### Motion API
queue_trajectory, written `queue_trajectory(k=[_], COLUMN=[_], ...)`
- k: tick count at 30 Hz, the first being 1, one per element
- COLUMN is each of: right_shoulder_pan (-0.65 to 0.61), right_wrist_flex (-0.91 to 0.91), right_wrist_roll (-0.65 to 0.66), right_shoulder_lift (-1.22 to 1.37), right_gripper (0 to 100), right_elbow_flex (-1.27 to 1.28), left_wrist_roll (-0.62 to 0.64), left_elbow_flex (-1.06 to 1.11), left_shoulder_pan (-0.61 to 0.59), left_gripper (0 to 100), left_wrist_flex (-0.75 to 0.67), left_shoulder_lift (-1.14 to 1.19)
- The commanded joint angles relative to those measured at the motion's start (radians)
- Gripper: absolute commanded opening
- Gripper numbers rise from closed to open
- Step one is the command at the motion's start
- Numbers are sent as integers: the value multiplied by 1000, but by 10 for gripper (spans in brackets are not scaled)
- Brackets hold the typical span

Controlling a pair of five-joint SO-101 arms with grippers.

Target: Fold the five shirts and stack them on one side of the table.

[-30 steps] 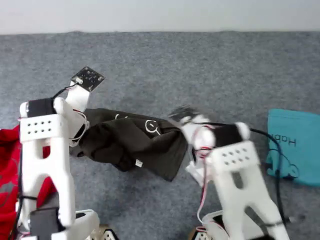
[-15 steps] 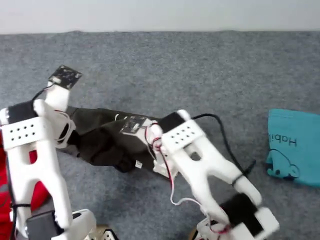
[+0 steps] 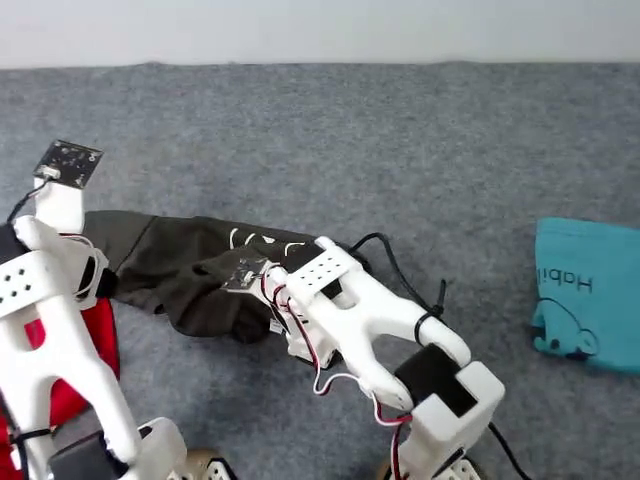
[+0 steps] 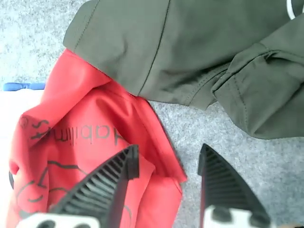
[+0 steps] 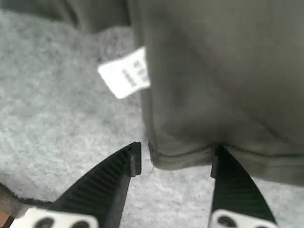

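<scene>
Right arm swings in from right, now over dark shirt (image 3: 175, 265); right gripper (image 5: 175, 159) spread, straddling hem, pinching nothing; left gripper (image 4: 164, 159) spread too, drifted left above red shirt (image 4: 80, 137); dark shirt lies mid-left, bunched, edge touching red; fold unfinished, regrasp likely.

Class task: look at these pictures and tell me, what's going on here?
Two robot arms are at a crumpled dark shirt lying mid-table. The right gripper is open at the shirt's hem, near a white label. The left gripper is open above a red shirt beside it. A teal shirt, seemingly folded, lies apart at the other end.
</scene>
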Motion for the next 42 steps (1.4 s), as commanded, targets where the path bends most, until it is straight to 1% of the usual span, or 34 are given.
queue_trajectory(k=[1, 4, 7, 9, 13, 15, 18, 21, 25, 29, 33, 38, 42], right_shoulder_pan=[-19, -21, -21, -21, -21, -18, 13, 87, 229, 374, 476, 624, 737], right_wrist_flex=[-59, -77, -56, -28, 24, 71, 163, 305, 463, 467, 467, 466, 466], right_wrist_roll=[3, 3, 3, 6, 9, 9, 9, 21, 29, 98, 164, 170, 172], right_shoulder_lift=[30, 88, 136, 166, 234, 249, 251, 249, 208, 104, 5, -111, -188], right_gripper=[243, 242, 234, 177, 2, 21, 12, 10, 10, 9, 9, 9, 9], right_elbow_flex=[-44, -44, -80, -126, -219, -273, -390, -568, -852, -1016, -1048, -1048, -1048], left_wrist_roll=[2, 2, 2, 2, 2, 2, 2, 2, 2, 2, 2, 3, 21], left_elbow_flex=[-31, -31, -31, -31, -31, -31, -35, -38, -36, -36, -36, -31, -27], left_shoulder_pan=[0, 0, 0, 0, 0, -2, -5, -5, -3, 9, 89, 264, 362], left_gripper=[210, 210, 210, 210, 210, 210, 210, 210, 210, 211, 212, 211, 212], left_wrist_flex=[5, 5, 5, 5, 5, 5, 5, 5, 12, 12, 37, 81, 77], left_shoulder_lift=[-29, -29, -29, -29, -29, -29, -31, -37, -37, -37, -32, -29, -28])
